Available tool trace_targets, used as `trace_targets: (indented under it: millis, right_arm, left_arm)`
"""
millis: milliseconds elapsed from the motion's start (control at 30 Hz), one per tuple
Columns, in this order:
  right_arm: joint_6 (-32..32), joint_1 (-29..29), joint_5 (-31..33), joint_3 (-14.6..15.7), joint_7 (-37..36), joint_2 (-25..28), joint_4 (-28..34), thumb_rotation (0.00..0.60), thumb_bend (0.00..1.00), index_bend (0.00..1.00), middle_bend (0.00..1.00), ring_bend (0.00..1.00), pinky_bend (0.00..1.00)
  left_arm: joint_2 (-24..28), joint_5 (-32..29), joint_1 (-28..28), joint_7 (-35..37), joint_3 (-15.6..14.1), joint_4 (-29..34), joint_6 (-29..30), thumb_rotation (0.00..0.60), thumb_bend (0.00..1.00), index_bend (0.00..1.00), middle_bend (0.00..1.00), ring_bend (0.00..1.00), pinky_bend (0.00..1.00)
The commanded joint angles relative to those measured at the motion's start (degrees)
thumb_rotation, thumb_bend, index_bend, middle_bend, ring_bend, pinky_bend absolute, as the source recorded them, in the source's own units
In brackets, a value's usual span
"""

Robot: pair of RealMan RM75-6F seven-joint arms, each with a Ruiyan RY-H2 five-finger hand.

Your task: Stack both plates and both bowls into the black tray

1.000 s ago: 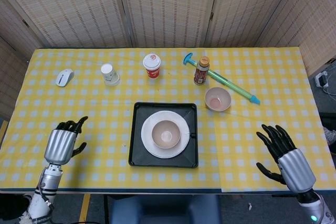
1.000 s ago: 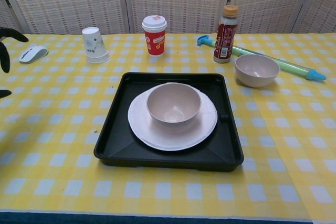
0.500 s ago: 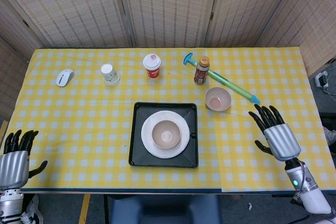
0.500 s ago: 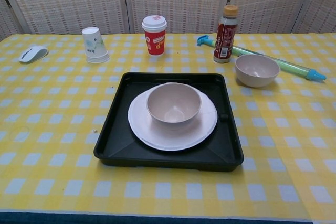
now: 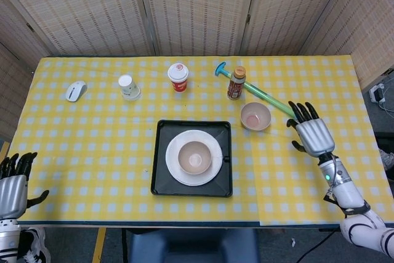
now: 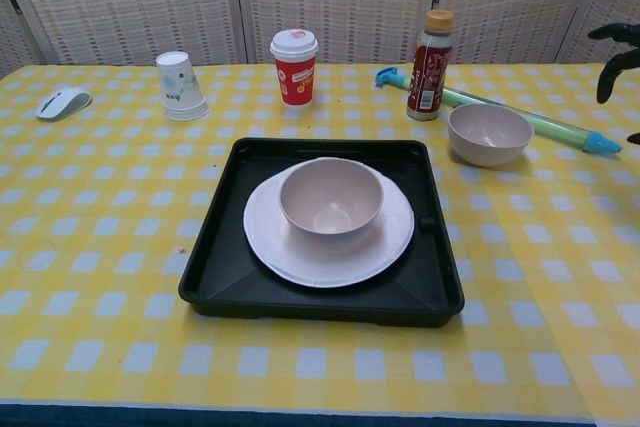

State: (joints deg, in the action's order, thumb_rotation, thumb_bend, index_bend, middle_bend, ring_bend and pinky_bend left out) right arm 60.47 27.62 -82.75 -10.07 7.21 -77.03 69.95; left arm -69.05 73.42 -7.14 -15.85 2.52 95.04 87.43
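The right hand (image 5: 312,135) hovers with its fingers spread and nothing in them, just right of the loose pink bowl (image 5: 255,116) (which sits on the tablecloth beside the green-and-blue water pump toy (image 5: 258,93)). The left hand (image 5: 12,184) hangs at the table's near-left edge, fingers apart and empty. In the black tray (image 5: 192,188) another bowl (image 5: 195,156) rests on the white plates (image 5: 175,167).

bowl (image 5: 195,156) on plate (image 5: 212,170) in tray (image 5: 162,158)
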Motion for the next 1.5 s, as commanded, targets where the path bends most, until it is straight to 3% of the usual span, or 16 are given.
trace_targets:
  millis: [33,300,567,900,1300,1500]
  right_arm:
    - [-2.9,3.35,0.9,-0.4,-4.0,-5.86,-7.96,0.6,0.29,0.42,0.0,0.0,0.0]
    - [-5.37,7.27,-0.93,1.23,-10.43,-13.11,-18.7,0.6,0.33,0.42,0.0,0.0,0.0]
    - [-7.42,10.43,-1.57,2.09,-13.42,-17.78,-25.59,0.6,0.41,0.44,0.0,0.0,0.0]
    - [-8.36,12.34,-2.07,3.28,-16.41,-21.72,-31.83,0.6,0.45,0.47,0.0,0.0,0.0]
    - [-6.74,13.11,-2.32,3.82,-21.37,-25.9,-38.85,0.6,0.48,0.6,0.05,0.02,0.0]
    - [-5.94,13.19,-2.62,4.27,-22.88,-26.62,-40.68,0.6,0.49,0.62,0.06,0.02,0.0]
  left_arm:
    - [0.03,0.22,0.42,-0.18,0.51,-0.28,0.62,0.6,0.19,0.14,0.14,0.0,0.0]
    - [0.89,-0.48,0.55,0.89,1.33,-0.36,-0.95,0.6,0.19,0.14,0.14,0.0,0.0]
    - [1.07,-1.36,0.77,0.89,1.97,-0.23,-1.89,0.6,0.19,0.14,0.14,0.0,0.0]
    - [1.06,-1.62,0.9,1.07,2.39,-0.21,-2.72,0.6,0.19,0.13,0.14,0.0,0.0]
    - [1.09,-1.99,1.2,1.08,2.87,-0.2,-3.06,0.6,0.19,0.13,0.14,0.0,0.0]
    - [1.07,-2.0,1.39,0.86,2.98,-0.12,-2.98,0.6,0.19,0.13,0.14,0.01,0.0]
